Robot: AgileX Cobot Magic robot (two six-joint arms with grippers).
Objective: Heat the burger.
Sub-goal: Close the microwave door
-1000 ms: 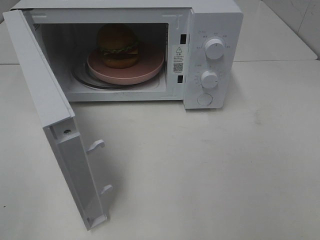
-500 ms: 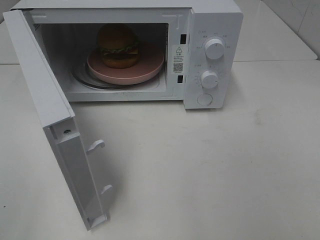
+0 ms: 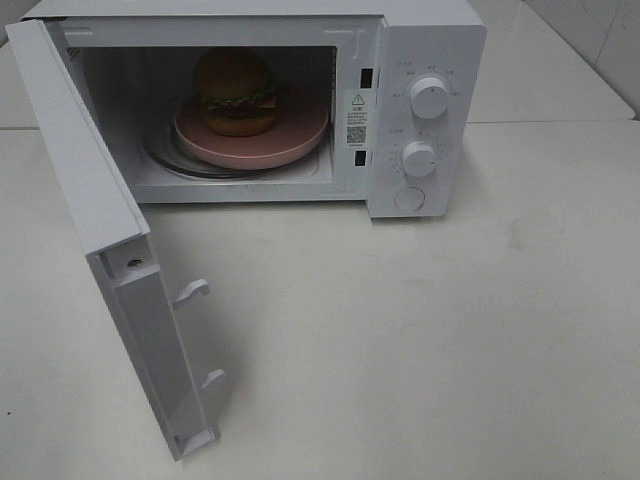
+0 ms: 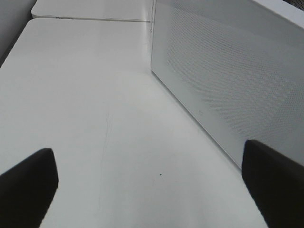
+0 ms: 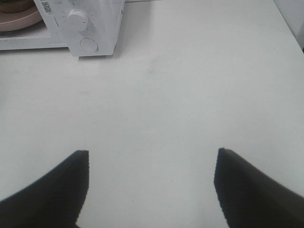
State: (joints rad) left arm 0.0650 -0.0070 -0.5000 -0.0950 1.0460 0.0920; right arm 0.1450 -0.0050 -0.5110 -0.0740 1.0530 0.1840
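Both hands are spread and empty above the plain white bench [image 3: 450,330]. The left hand [image 4: 149,190] is beside the perforated open door [image 4: 228,80] of the white microwave oven [image 3: 440,40]. The right hand [image 5: 152,183] is well short of its two-dial panel [image 3: 425,125]. Well apart from both, the golden-bunned burger [image 3: 236,92] sits on a round pink plate [image 3: 300,140] on the glass turntable [image 3: 165,155] inside. The print on the warning sticker [image 3: 357,118] is too small to read.

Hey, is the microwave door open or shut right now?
Open. The door stands swung out, latch hooks exposed, and the burger on its plate shows inside.
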